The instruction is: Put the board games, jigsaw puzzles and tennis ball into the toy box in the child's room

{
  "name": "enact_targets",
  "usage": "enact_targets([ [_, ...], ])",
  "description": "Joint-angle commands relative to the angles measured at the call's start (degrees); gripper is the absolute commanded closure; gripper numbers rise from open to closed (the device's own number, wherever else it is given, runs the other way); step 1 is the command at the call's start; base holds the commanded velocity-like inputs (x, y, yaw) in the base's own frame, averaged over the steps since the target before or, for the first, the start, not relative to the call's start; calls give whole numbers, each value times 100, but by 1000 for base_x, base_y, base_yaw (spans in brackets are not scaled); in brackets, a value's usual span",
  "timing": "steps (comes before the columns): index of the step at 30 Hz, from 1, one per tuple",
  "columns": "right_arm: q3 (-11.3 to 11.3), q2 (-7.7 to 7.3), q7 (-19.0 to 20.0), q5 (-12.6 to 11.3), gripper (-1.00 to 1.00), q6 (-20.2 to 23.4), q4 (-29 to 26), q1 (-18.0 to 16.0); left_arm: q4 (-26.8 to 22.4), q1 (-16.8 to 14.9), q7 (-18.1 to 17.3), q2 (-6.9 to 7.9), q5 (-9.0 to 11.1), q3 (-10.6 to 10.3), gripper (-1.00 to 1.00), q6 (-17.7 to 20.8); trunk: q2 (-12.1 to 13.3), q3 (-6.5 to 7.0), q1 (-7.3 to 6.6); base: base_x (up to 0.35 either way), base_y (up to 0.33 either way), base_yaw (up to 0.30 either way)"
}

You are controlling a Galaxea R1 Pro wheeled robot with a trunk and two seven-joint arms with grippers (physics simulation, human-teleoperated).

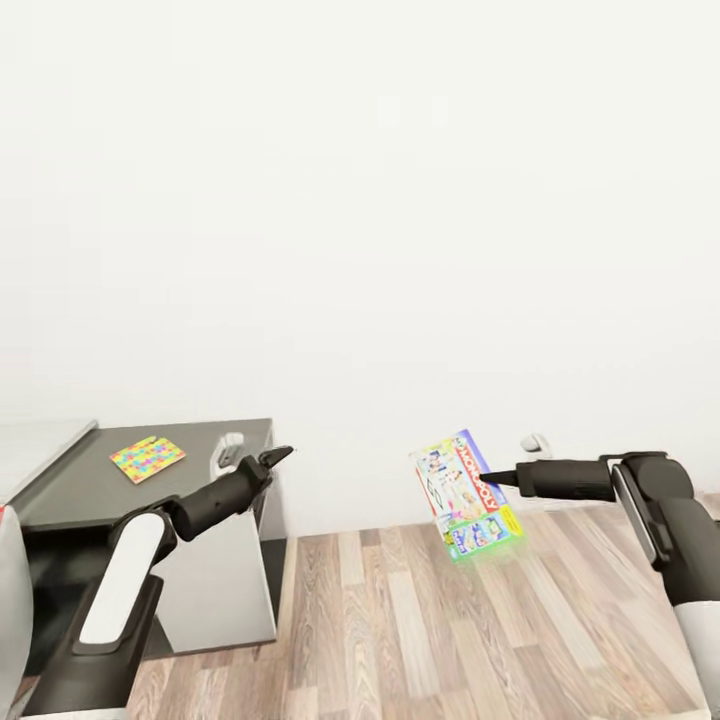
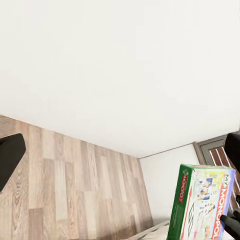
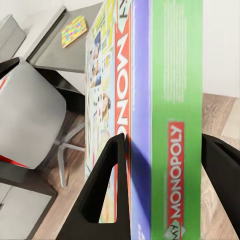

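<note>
Between the fingers of the right gripper (image 1: pixel 484 478) sits a board game (image 1: pixel 466 494), a pale green-and-white Monopoly box, clamped across its thin edge and carried tilted in the air above the wood plank floor (image 1: pixel 420 620); the right wrist view shows both dark fingers (image 3: pixel 107 190) pressed on either face of the box (image 3: pixel 150 115), so the grasp looks firm; the left gripper (image 1: pixel 277 456) is held out in front with nothing between its fingers, though whether its jaws are parted or closed I cannot tell; just beyond it a jigsaw puzzle (image 1: pixel 147 458) lies flat on a dark grey cabinet top (image 1: pixel 210 470). As a judgement, the task is midway at best: one game is in transit, the puzzle is not yet collected, and only a corner of the toy box appears, so nothing can be confirmed as stowed. From the left wrist, the box's green side (image 2: pixel 200 205) appears against white wall; the right wrist view adds a grey chair back (image 3: pixel 30 120) and the puzzle (image 3: pixel 74 30).
</note>
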Motion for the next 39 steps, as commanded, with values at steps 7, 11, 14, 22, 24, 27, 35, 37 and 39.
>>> enact_targets([
  [7,-230,29,30,1,100,57,113,-79,-298,-6,87,38,341,6,-100,46,278,103,-154,0,0,275],
  [11,-247,30,40,-9,100,57,100,-69,-347,-1,224,75,396,2,-100,46,438,166,-242,0,0,276],
  [14,-256,30,45,-11,100,57,91,-64,-379,1,479,100,426,3,-100,48,559,214,-308,0,0,277],
  [22,-242,58,51,-2,100,57,75,-54,-407,4,817,133,499,8,-100,62,879,340,-484,0,0,277],
  [24,-236,60,53,-4,100,57,61,-51,-408,4,832,135,509,7,-100,68,960,372,-527,0,0,277],
  [27,-231,60,56,-13,100,57,-46,-43,-410,2,854,142,527,5,-100,79,1080,419,-593,0,0,277],
  [35,-247,54,58,-1,100,57,-265,-28,-412,-2,846,149,541,6,-100,95,1401,546,-769,0,0,277],
  [37,-252,61,55,8,100,57,-295,-26,-412,-3,838,150,548,8,-100,101,1481,578,-813,0,0,278],
  [39,-249,69,45,16,100,57,-313,-25,-412,-11,832,150,570,7,-100,115,1561,610,-857,0,0,278],
])
